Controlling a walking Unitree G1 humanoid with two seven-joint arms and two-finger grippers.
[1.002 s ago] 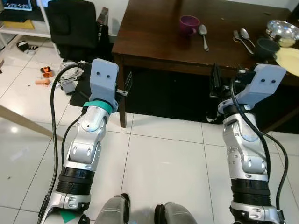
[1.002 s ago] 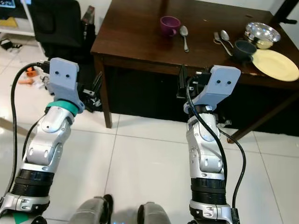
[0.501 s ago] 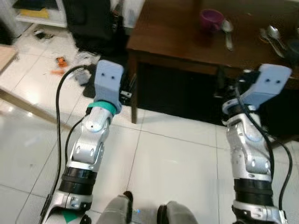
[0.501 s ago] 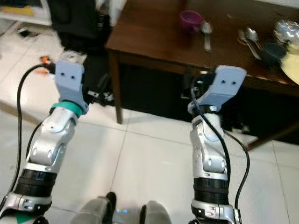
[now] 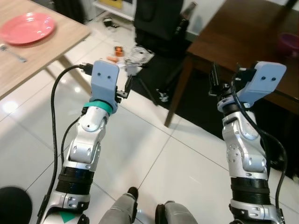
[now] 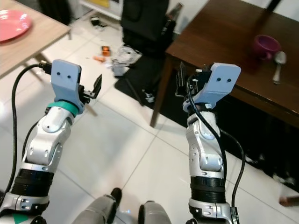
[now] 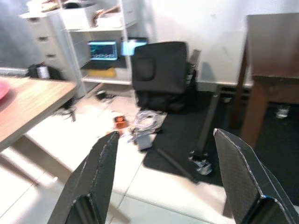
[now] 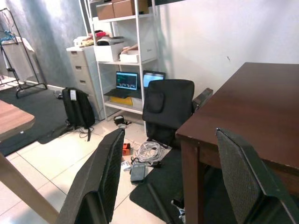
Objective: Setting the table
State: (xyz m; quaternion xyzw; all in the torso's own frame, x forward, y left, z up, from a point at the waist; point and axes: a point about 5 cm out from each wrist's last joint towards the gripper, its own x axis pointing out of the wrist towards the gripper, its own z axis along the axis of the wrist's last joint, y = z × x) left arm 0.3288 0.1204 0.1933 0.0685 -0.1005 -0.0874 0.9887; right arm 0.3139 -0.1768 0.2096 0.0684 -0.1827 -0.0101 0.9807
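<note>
My view has swung hard to the left over the last second: the dark table that filled the upper frame a moment ago has slid off to the upper right, and a second table has come in at the upper left, so I read this as the body turning, not the furniture moving. Nearest me, at the bottom of the frame, are the grey knees and glossy white floor tiles [image 5: 154, 163] with dark grout lines. Above them my two silver jointed arms stand raised, each capped with a matte blue-grey wrist housing. My left gripper [image 7: 168, 172] has its flat, textured black fingers spread wide with nothing between them, and my right gripper [image 8: 173, 177] is spread the same way and equally empty. Past the left gripper, on the floor mid-frame, lies a tangle of pale cables and small orange bits [image 5: 135, 53] beside a black padded office chair [image 6: 142, 21]. To the upper right sits the dark brown polished wooden table [image 6: 224, 42], square-legged, carrying a purple round mug [image 6: 266, 46] and a shiny metal spoon [image 6: 279, 58] just beside it. At the upper left is the light, matte wooden table [image 5: 42, 44] with a smooth pink round plate [image 5: 27, 28] and another small spoon [image 5: 11, 53] near it. I judge I'm carrying nothing yet, and the turn leaves the tableware on both tables out of reach for now
</note>
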